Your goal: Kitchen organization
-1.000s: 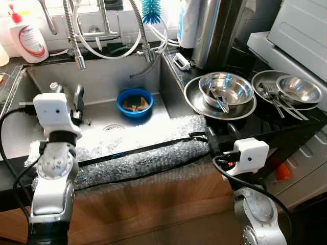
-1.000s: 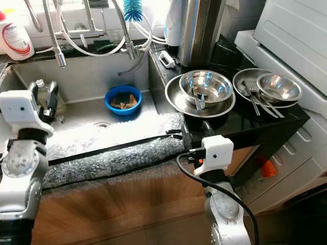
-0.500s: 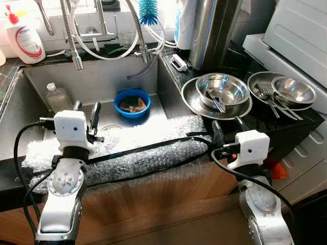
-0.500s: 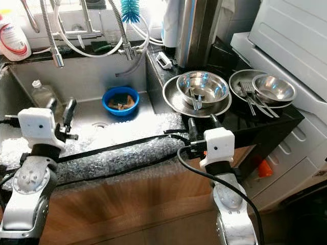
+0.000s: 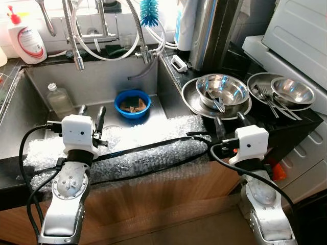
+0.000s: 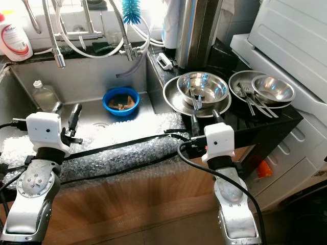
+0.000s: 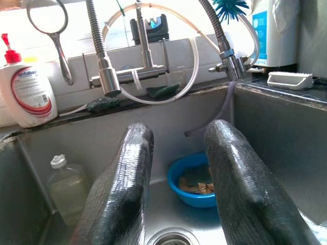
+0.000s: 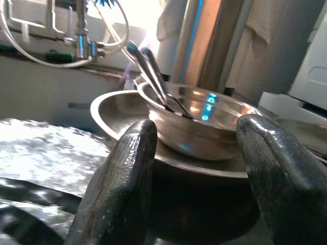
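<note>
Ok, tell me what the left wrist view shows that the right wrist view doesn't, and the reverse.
Left wrist view alone: the sink basin, with a blue bowl of scraps on its floor, a clear bottle in the corner, and a soap bottle on the ledge behind.
Right wrist view alone: a steel bowl holding utensils, stacked in a wider steel dish on the dark counter, plus bubble wrap.
Both: that arm's own two black fingers, spread apart with nothing between, and the hoses at the sink's back.

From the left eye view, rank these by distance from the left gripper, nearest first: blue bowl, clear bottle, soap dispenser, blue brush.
Left gripper is open above the sink's front.
1. Clear bottle and blue bowl, in the sink: too close to call.
2. Soap dispenser, back ledge, left.
3. Blue brush, back right.
</note>
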